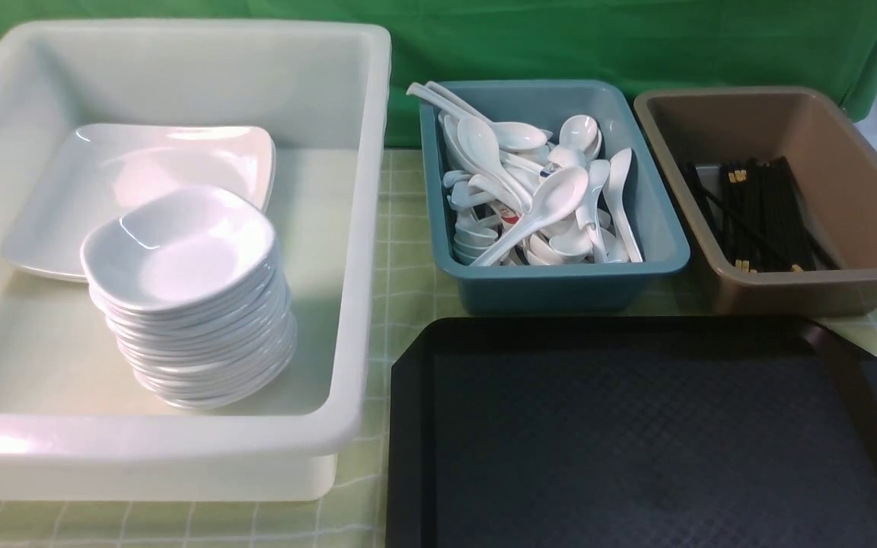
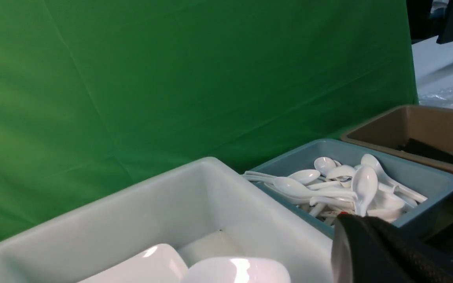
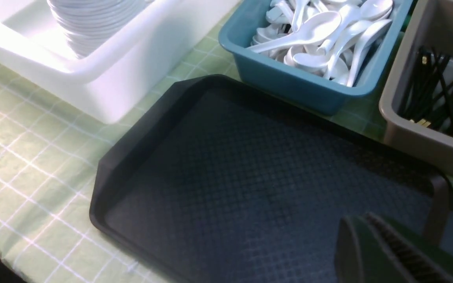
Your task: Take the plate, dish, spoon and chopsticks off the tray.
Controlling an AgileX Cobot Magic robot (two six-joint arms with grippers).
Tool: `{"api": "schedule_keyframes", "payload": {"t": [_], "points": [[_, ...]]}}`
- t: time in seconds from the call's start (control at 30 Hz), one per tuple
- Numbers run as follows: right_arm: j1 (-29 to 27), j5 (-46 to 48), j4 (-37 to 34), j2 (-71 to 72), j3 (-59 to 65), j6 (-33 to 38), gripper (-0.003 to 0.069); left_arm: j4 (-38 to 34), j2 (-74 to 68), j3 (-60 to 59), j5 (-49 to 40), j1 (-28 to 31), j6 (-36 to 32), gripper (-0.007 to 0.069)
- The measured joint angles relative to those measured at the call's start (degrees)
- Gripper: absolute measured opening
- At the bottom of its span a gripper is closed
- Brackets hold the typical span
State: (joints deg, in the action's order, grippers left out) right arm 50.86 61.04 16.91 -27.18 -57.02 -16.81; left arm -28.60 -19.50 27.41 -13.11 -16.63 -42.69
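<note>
Left of tray (image 1: pixel 636 441): left gripper (image 2: pixel 362 226), closed narrow; tub (image 1: pixel 358 228) with plate (image 1: pixel 157 164), stacked dishes (image 1: pixel 187 251). Beyond tray: spoons (image 1: pixel 553 198) in teal bin (image 1: pixel 560 281), then chopsticks (image 1: pixel 762 213) in brown bin (image 1: pixel 804 293). Right gripper (image 3: pixel 364 226): closed narrow

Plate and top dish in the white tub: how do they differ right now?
The plate is broad and nearly flat; the top dish is smaller and deeper. The plate leans on the tub's wall, whereas the top dish sits tilted on a stack. Both are glossy white.
</note>
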Motion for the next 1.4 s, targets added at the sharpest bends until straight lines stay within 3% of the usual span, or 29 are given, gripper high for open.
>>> {"api": "schedule_keyframes", "payload": {"t": [0.43, 0.57, 0.67, 0.7, 0.8, 0.83, 0.9, 0.97, 1.2, 1.4], "points": [[-1.45, -0.05, -0.51, 0.00, 0.00, -0.12, 0.0069, 0.28, -0.11, -8.06, -0.44, 0.00, 0.00, 0.0004], [-8.95, -0.40, -0.66, 0.07, 0.00, 0.09, 0.0076, 0.34, -0.11, -9.16, -0.85, 0.00, 0.00, 0.0004], [-18.08, -4.52, -2.35, 1.84, 2.68, 4.59, 0.0036, 0.34, -0.14, -9.87, -1.09, 0.00, 0.00, 0.0004], [-18.73, -5.57, -2.84, 2.29, 3.08, 5.43, 0.0031, 0.34, -0.14, -9.87, -1.14, 0.00, 0.00, 0.0004], [-30.59, -17.42, -7.23, 6.89, 13.76, 12.24, 0.0017, 0.45, -0.14, -10.12, -1.39, 0.00, 0.00, 0.0004], [-31.29, -19.30, -7.90, 7.22, 14.61, 13.06, 0.0017, 0.45, -0.14, -10.12, -1.39, 0.00, 0.00, 0.0004], [-39.56, -31.39, -12.65, 11.77, 26.56, 16.80, 0.0017, 0.45, -0.14, -10.12, -1.39, 0.00, 0.00, 0.0004], [-43.82, -39.84, -16.91, 15.38, 35.84, 18.43, 0.0017, 0.45, -0.14, -10.12, -1.39, 0.00, 0.00, 0.0004], [-46.27, -56.47, -19.40, 24.17, 56.44, 19.16, 0.0017, 0.45, -0.14, -10.12, -1.49, 0.00, 0.00, 0.0005], [-46.27, -52.51, -19.61, 27.07, 57.34, 19.36, 0.0017, 0.88, -0.14, -10.12, -1.54, 0.00, 0.00, 0.0005]]}}
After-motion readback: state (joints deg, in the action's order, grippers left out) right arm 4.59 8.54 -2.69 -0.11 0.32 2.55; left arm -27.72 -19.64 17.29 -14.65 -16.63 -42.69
